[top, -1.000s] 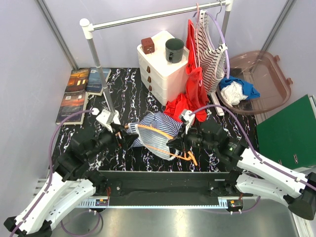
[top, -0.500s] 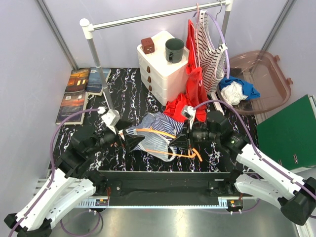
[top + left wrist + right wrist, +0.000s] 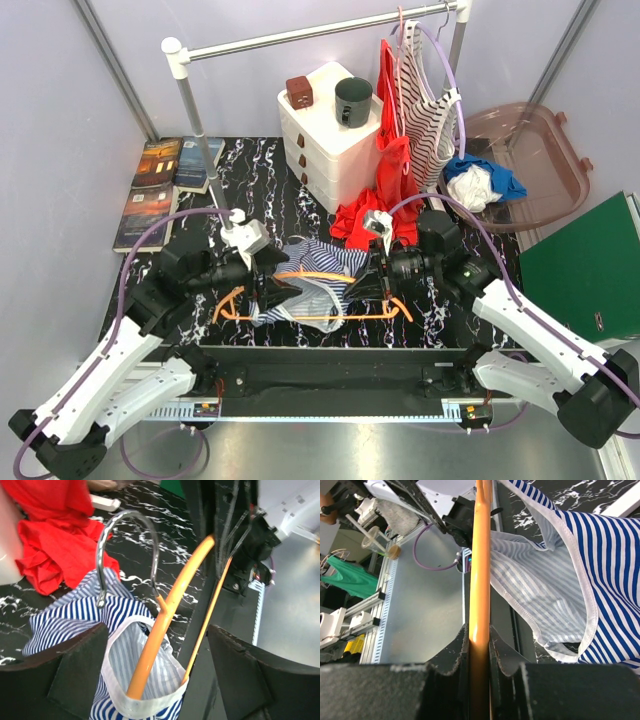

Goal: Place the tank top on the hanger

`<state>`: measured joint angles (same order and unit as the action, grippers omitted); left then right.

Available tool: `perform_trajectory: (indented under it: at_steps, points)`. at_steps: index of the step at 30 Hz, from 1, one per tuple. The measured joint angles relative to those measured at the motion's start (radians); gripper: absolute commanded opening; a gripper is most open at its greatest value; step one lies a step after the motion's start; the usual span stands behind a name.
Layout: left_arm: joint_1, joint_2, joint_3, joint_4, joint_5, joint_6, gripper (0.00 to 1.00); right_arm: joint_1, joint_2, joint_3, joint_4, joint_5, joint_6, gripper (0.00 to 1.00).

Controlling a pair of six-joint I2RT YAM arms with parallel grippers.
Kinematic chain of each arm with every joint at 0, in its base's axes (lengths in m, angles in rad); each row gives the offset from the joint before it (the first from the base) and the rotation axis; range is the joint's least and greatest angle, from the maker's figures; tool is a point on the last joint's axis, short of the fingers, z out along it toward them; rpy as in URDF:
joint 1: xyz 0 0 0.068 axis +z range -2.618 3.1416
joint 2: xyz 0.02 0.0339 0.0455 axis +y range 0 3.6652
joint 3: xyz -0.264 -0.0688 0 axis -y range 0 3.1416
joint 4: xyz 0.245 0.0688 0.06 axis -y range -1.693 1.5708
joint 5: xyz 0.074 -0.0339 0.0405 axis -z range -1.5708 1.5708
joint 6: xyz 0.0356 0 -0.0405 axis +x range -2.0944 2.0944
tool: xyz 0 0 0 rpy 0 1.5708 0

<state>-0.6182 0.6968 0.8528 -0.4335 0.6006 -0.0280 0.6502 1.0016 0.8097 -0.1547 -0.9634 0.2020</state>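
The orange hanger [image 3: 322, 318] hangs level above the table's near middle, its left end sticking out past my left gripper. The navy-and-white striped tank top [image 3: 318, 256] is draped over it. My right gripper [image 3: 358, 288] is shut on the hanger's orange bar [image 3: 480, 555], with the tank top [image 3: 600, 580] to its left. My left gripper [image 3: 280, 295] is open. In the left wrist view, a white-edged opening of the tank top [image 3: 75, 615] sits between the spread fingers [image 3: 55, 680], and the hanger [image 3: 170, 610] passes through it. The metal hook [image 3: 106, 555] points away.
A red garment [image 3: 365, 215] lies behind the tank top. A white drawer unit [image 3: 330, 135] with a dark cup [image 3: 352, 100] stands at the back. A rail [image 3: 300, 35] carries a red-and-white striped top [image 3: 425, 95]. Books [image 3: 160, 185] lie left, a brown basin [image 3: 545, 160] right.
The hanger has swung level and shifted left, so its left end now passes my left gripper. The grippers moved closer together. More of the tank top now sits over the hanger.
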Motion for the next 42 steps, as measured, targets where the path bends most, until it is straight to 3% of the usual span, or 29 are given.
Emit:
perform_trajectory:
  at_steps: [8, 9, 10, 16, 19, 20, 26, 30, 33, 34, 35, 38, 42]
  points:
    - [0.005, 0.011, 0.019, -0.086, 0.155, 0.076, 0.60, -0.010, 0.000, 0.006, 0.000, -0.058, 0.000, 0.00]
    - [0.006, 0.013, 0.019, -0.093, 0.172, 0.081, 0.56, -0.011, 0.000, 0.006, 0.000, -0.065, 0.000, 0.00]
    - [0.010, 0.016, 0.019, -0.097, 0.191, 0.085, 0.43, -0.011, 0.000, 0.006, -0.002, -0.073, -0.001, 0.00]
    - [0.053, 0.043, 0.019, -0.096, 0.282, 0.107, 0.25, -0.011, 0.011, 0.021, -0.007, -0.119, -0.010, 0.00]
    - [0.084, 0.069, 0.019, -0.097, 0.346, 0.114, 0.10, -0.011, 0.019, 0.024, -0.006, -0.129, -0.016, 0.00]
    - [0.095, 0.080, 0.019, -0.098, 0.373, 0.117, 0.00, -0.011, 0.022, 0.024, -0.008, -0.129, -0.019, 0.00]
    - [0.135, 0.105, 0.015, -0.097, 0.439, 0.132, 0.00, -0.012, 0.029, 0.024, -0.007, -0.116, -0.034, 0.06]
    - [0.142, 0.104, 0.011, -0.094, 0.435, 0.134, 0.00, -0.011, 0.032, 0.025, -0.006, -0.095, -0.050, 0.23]
    - [0.143, 0.101, 0.002, -0.091, 0.405, 0.133, 0.00, -0.012, 0.041, 0.026, -0.008, -0.069, -0.056, 0.49]
    - [0.143, 0.099, -0.003, -0.093, 0.388, 0.131, 0.00, -0.014, 0.045, 0.027, -0.002, -0.042, -0.059, 0.68]
    - [0.143, 0.096, -0.010, -0.097, 0.365, 0.129, 0.00, -0.021, 0.047, 0.031, 0.001, -0.012, -0.063, 0.73]
    - [0.142, 0.090, -0.027, -0.108, 0.301, 0.125, 0.00, -0.042, 0.048, 0.037, 0.005, 0.061, -0.064, 0.89]
    - [0.142, 0.077, -0.037, -0.114, 0.247, 0.122, 0.00, -0.064, 0.048, 0.039, 0.000, 0.173, -0.062, 0.95]
